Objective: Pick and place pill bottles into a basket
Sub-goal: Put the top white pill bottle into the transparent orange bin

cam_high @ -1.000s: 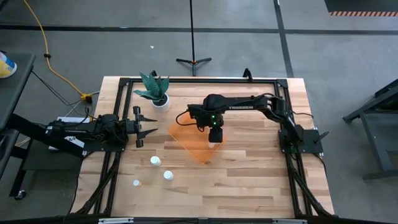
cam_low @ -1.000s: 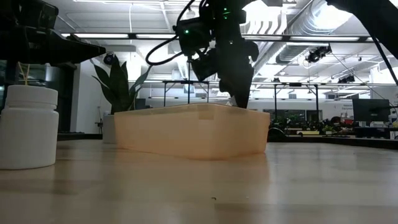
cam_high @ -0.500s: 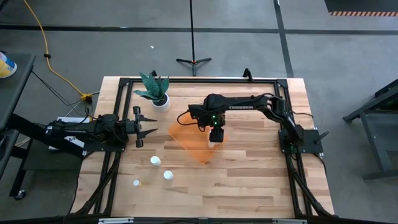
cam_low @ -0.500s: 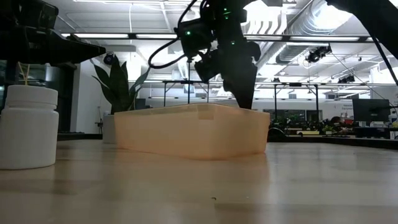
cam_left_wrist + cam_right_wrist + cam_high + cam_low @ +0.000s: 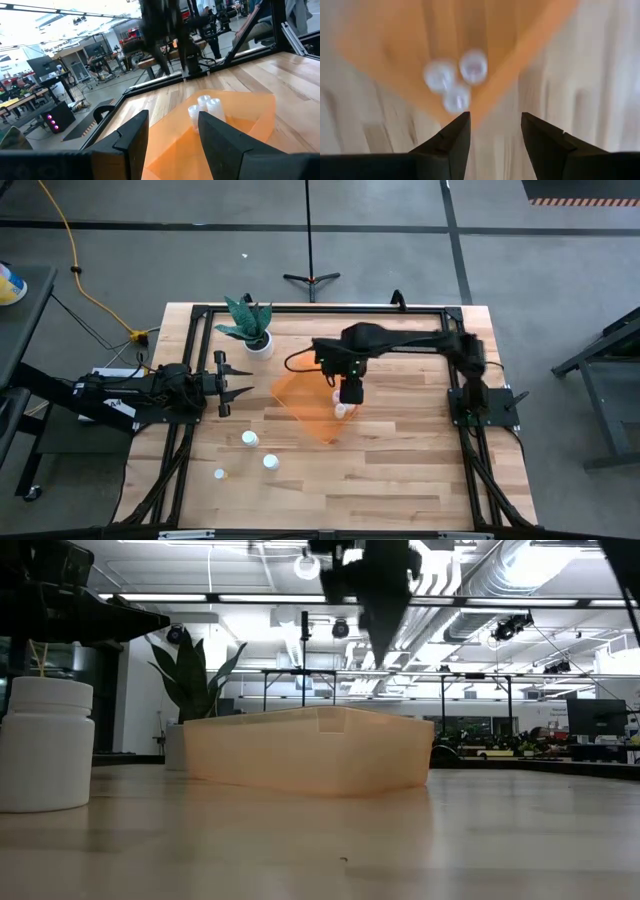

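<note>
We see a wooden table (image 5: 400,470) from above, w/ both arms over it. The orange basket (image 5: 305,402) sits near the table's centre, turned at an angle to the table's edges; in the low view it (image 5: 310,752) rests flat on the wood.

Right gripper (image 5: 349,391): hangs above the basket's right corner, raised clear of the rim; in the low view it (image 5: 385,615) is high over the basket. Its wrist view shows the fingers (image 5: 451,142) spread apart w/ nothing between them, looking down on three pill bottles (image 5: 455,80) that stand touching each other in one corner of the basket (image 5: 385,35). The left wrist view shows the same three bottles (image 5: 205,109) bunched inside the basket (image 5: 250,112).

Left gripper (image 5: 237,387): waits near the table's left edge, left of the basket and apart from it, fingers (image 5: 132,137) parted and holding nothing.

Three more pill bottles stand on the table toward its front-left corner: one (image 5: 249,439) nearest the basket, one (image 5: 270,462) just beside it, one (image 5: 219,474) closer to the left edge. A bottle (image 5: 45,745) looms large at the low view's left.

A potted plant (image 5: 251,328) stands near the table's rear-left corner.
</note>
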`<action>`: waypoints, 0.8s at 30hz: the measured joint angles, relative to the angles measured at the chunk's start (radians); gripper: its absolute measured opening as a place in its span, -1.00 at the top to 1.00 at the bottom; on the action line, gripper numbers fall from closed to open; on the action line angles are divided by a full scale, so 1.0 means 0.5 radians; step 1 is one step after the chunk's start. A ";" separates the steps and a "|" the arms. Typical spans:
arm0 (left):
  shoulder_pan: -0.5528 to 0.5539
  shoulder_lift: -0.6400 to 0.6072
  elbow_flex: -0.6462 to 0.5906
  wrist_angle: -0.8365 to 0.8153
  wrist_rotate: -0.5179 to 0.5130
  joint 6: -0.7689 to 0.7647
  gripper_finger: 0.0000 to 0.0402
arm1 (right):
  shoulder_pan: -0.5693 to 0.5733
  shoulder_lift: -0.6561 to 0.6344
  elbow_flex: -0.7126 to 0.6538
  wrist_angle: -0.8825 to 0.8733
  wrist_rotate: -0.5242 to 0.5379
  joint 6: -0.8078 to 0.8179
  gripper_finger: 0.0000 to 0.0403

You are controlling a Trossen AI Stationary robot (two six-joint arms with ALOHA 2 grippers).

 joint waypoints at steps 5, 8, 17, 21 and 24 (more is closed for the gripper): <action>0.000 0.000 0.000 0.000 0.002 0.000 -0.03 | 0.159 -0.273 0.001 0.411 0.187 -0.077 0.22; 0.001 0.003 0.000 0.000 0.003 -0.042 -0.03 | 0.270 -0.346 0.001 0.479 0.285 -0.090 0.23; 0.000 0.004 0.000 0.000 0.005 -0.106 -0.03 | 0.538 -0.629 -0.953 1.421 0.464 -0.060 0.23; 0.001 0.004 -0.001 0.000 0.010 -0.112 -0.03 | 0.513 -0.900 -1.665 2.001 0.415 0.095 0.24; 0.000 0.004 0.000 0.000 0.009 -0.112 -0.03 | 0.494 -1.182 -2.097 2.324 0.422 0.222 0.26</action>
